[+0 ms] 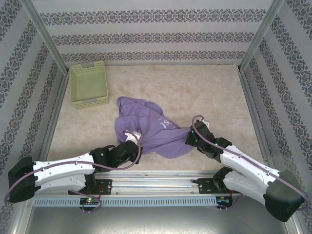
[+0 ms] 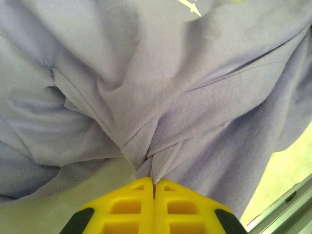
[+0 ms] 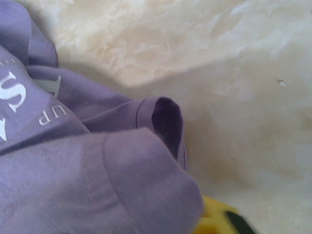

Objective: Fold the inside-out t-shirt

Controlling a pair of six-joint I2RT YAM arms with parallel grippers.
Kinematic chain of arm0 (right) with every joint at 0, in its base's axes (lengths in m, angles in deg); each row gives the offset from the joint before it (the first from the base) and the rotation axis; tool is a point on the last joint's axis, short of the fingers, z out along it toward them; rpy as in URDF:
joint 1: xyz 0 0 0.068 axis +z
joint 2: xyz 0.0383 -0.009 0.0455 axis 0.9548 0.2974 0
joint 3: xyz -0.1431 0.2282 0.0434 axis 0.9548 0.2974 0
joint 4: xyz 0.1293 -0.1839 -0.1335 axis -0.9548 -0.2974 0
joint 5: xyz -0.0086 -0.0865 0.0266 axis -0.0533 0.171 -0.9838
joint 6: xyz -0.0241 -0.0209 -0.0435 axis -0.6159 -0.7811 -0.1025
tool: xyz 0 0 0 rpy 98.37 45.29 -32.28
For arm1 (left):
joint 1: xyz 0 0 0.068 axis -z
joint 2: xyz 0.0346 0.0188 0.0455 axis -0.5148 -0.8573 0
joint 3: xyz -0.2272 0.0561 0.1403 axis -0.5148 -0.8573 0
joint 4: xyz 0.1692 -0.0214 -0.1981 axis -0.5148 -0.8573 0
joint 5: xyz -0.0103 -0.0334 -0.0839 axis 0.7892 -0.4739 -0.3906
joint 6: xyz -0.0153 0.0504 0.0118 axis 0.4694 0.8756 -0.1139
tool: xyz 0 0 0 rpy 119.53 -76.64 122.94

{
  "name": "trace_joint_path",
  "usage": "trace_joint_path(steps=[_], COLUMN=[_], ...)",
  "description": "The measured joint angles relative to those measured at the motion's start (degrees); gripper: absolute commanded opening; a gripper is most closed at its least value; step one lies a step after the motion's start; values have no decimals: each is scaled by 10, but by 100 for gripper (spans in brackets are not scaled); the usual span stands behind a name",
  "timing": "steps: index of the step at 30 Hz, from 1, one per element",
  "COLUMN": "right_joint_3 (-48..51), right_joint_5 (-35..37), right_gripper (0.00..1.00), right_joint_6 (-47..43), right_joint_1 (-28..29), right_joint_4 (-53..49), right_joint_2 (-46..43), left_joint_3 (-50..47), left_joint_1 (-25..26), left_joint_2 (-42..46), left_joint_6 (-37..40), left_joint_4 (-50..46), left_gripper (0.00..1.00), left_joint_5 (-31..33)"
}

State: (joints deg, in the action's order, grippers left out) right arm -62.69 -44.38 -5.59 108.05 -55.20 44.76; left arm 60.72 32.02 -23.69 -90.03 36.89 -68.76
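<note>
Heap, not fold, and that's the story at this moment! The t-shirt (image 1: 148, 127) sits bunched in a loose lavender pile at the middle of the table (image 1: 219, 92), a little toward the lower edge of the top view and only a small gap from the green basket (image 1: 89, 84) in the upper left. No flat panel, no straight edge, no crease laid anywhere. Body and sleeves are rumpled over one another, with white lettering (image 1: 165, 122) showing on top of the pile.

Down at the lower left of the heap, the left gripper (image 1: 134, 140) has its yellow fingers (image 2: 136, 195) pressed together on a pinch of cloth, and in its wrist view the wrinkles fan out from that pinch, so the grip looks real.

Over at the lower right edge, the right gripper (image 1: 190, 138) is tucked against the fabric. Its wrist view gives just a scrap of yellow under a fat roll of cloth, so I cannot tell whether those jaws are apart or clamped. Just beside it an open tube of fabric, probably a sleeve (image 3: 165, 119), gapes toward the bare table.

My read is that this is very early. Nothing of the folding is done. The garment needs drawing out and laying flat first, and every fold comes after that.
</note>
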Motion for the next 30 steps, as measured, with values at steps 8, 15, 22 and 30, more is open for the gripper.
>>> trace_joint_path(steps=[8, 15, 22, 30], right_joint_3=[-62, -71, -120, -160], right_joint_5=[101, 60, 11, 16], right_gripper=[64, 64, 63, 27], right_joint_6=[-38, -96, -142, -160], right_joint_1=[114, 200, 249, 252], right_joint_4=[-98, 18, 110, 135], right_joint_2=[-38, 39, 203, 257], left_joint_3=[-22, -33, -39, -40], left_joint_1=[0, 0, 0, 0], left_joint_2=[2, 5, 26, 45], left_joint_6=[0, 0, 0, 0], left_joint_4=[63, 98, 102, 102], left_gripper=[0, 0, 0, 0], left_joint_5=[-19, -28, -36, -36])
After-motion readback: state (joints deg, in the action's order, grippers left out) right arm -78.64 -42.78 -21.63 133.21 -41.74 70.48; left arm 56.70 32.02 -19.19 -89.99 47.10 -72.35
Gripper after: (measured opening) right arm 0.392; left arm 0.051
